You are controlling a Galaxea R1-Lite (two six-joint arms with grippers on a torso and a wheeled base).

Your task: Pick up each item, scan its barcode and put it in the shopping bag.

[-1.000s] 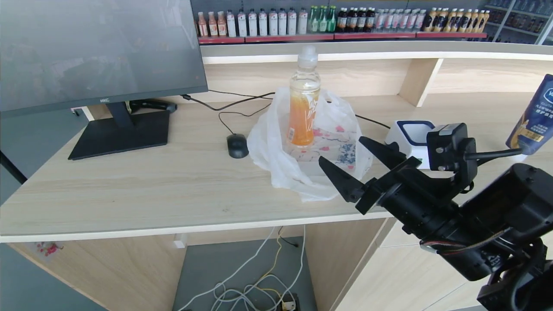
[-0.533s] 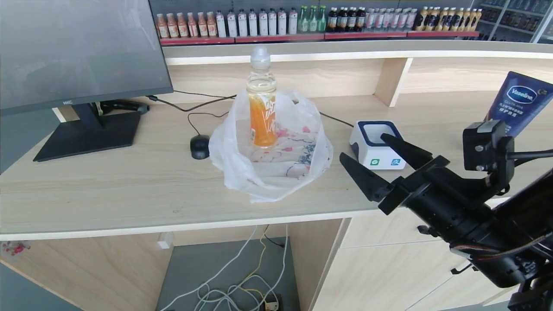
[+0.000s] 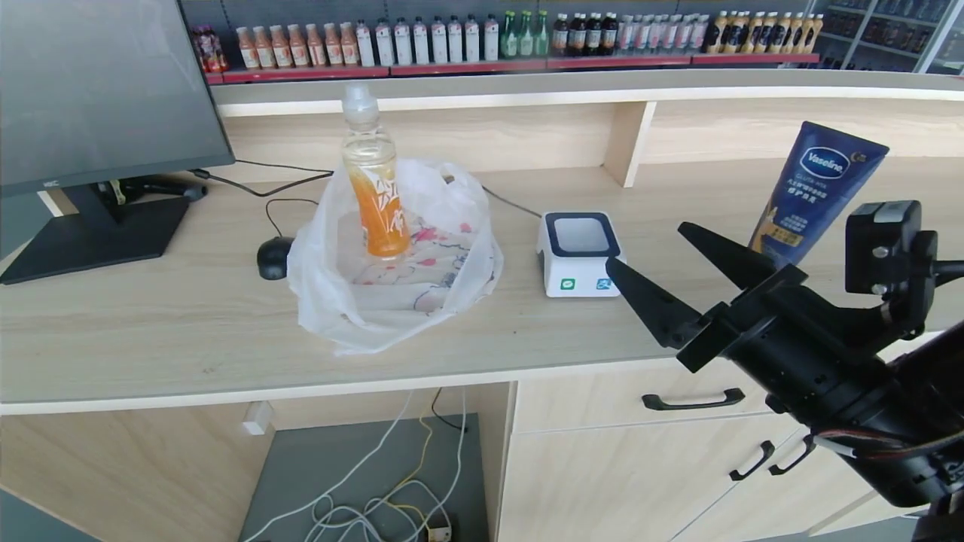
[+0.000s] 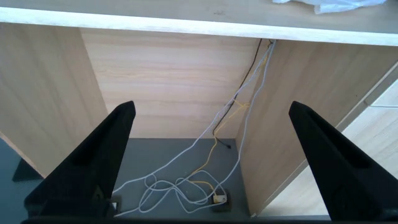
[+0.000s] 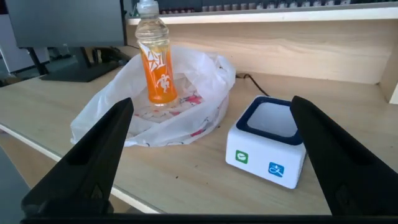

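Shopping bag (image 3: 339,301) holds one bottle (image 3: 374,196), one tube (image 3: 813,192) outside; left tool (image 4: 211,107), right tool (image 3: 646,245) spread.

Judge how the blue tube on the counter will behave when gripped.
The blue tube looks like soft plastic, so it would probably dent under a squeeze. It stands tall and narrows toward its base, so a nudge from the open right gripper could likely tip it.

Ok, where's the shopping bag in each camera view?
Head view: the shopping bag sits on the counter between mouse and scanner, bottle inside.
Right wrist view: the shopping bag lies beside the scanner.
Left wrist view: a white corner of the shopping bag lies on the counter, above the cables.
Shared landmark: the counter's front edge.
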